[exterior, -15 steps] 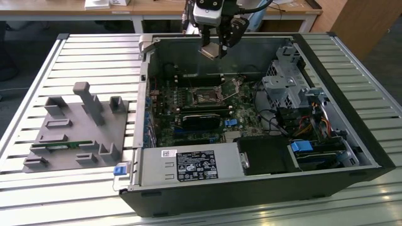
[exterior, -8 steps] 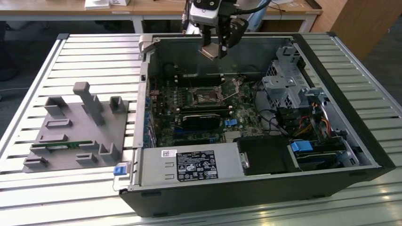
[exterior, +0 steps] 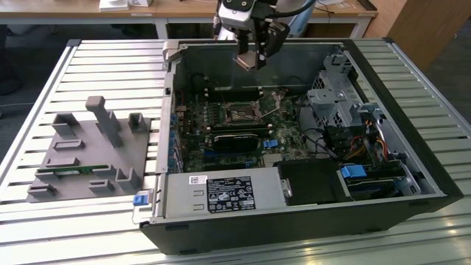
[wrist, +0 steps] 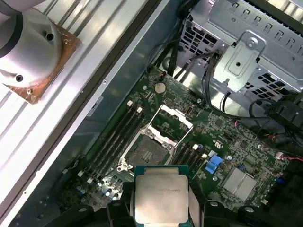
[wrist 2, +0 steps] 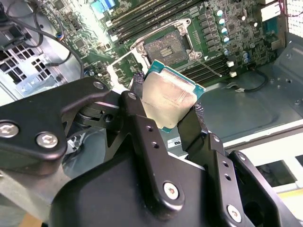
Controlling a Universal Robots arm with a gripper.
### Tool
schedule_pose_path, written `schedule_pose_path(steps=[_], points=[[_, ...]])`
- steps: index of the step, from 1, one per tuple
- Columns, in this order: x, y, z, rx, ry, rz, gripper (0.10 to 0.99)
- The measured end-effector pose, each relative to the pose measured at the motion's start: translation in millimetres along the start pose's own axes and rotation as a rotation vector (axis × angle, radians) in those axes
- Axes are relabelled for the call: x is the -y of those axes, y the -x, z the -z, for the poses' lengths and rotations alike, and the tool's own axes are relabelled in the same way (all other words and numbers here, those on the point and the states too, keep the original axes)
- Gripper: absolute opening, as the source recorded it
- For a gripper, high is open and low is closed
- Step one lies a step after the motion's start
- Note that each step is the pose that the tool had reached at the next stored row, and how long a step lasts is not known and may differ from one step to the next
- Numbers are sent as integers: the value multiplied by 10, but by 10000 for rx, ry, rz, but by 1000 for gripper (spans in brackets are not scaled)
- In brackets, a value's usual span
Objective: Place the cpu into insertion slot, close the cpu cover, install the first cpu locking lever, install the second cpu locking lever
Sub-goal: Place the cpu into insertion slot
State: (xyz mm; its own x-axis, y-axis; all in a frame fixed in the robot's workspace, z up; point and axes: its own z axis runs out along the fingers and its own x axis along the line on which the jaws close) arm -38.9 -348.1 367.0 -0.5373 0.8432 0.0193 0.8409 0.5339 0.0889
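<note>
While the gripper (wrist 2: 168, 97) clamps the cpu (wrist 2: 169, 105), the insertion slot (wrist 2: 165, 47) lies uncovered, well apart

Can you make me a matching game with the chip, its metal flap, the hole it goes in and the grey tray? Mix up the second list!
Things:
1. cpu
2. cpu cover
3. socket
4. grey tray

States or places:
A. empty
B. swung open
C. on the slatted table, outside the computer case
D. pinched in the gripper, above the motherboard

Pairs: 1-D, 2-B, 3-A, 4-C
</note>
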Motion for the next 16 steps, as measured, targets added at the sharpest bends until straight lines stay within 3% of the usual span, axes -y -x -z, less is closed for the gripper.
schedule_pose_path(steps=[7,16], points=[[0,0,-3,48,9,-535,541],[1,0,-12,54,9,-578,541]])
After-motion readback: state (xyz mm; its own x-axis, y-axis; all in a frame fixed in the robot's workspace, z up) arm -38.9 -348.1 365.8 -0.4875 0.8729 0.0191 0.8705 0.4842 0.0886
